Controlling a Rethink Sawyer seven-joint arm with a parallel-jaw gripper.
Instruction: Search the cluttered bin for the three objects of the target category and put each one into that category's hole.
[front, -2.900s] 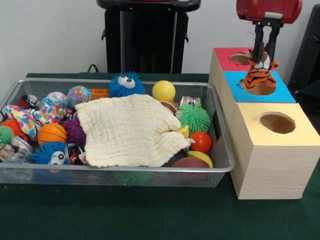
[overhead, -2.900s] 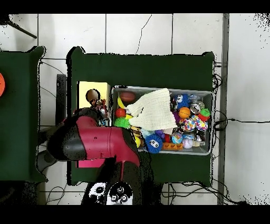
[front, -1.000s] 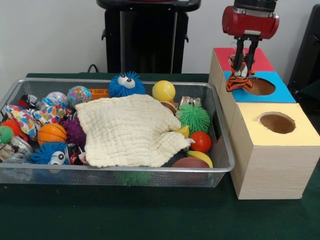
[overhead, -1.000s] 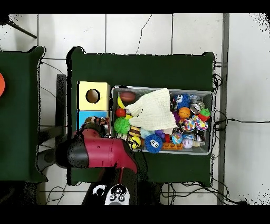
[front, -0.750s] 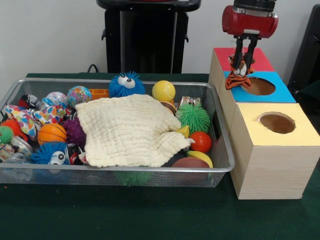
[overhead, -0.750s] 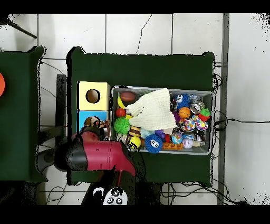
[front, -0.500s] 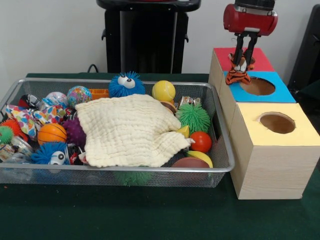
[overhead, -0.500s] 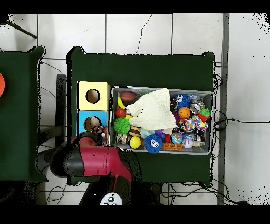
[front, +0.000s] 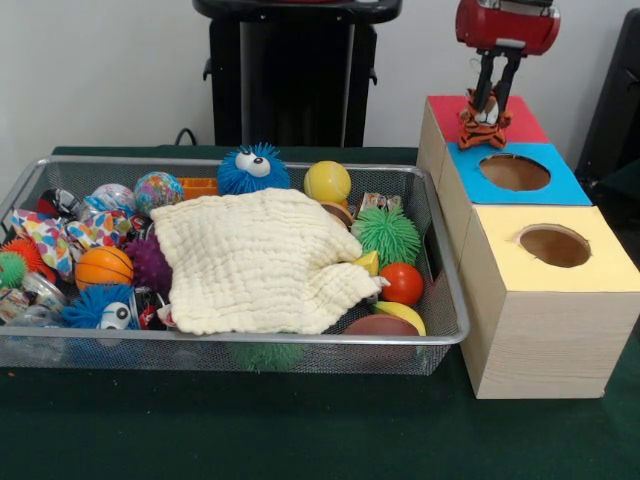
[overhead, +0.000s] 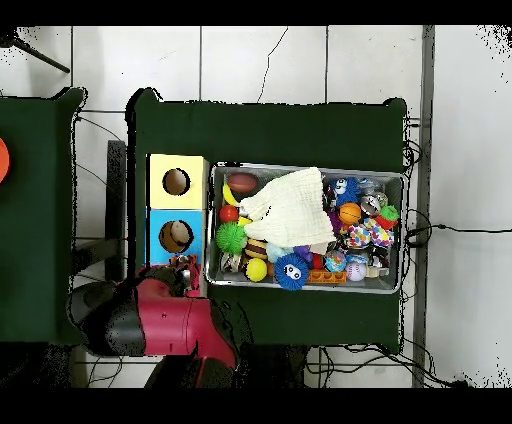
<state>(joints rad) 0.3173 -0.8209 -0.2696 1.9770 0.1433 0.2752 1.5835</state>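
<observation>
Over on the green desk (front: 300, 430) sits the wire bin (front: 40, 345), packed with balls and fuzzy toys under a cream cloth (front: 260, 262), a blue googly-eyed puffball (front: 252, 168) and a yellow ball (front: 327, 182) at its far edge. Right of the bin stands the wooden box (front: 540, 330) with yellow, blue and red tops. Above the box's red section (front: 445, 115), the pincer (front: 495, 85) is clamped narrow on the tiger toy (front: 482, 112), hanging near the border with the blue top.
</observation>
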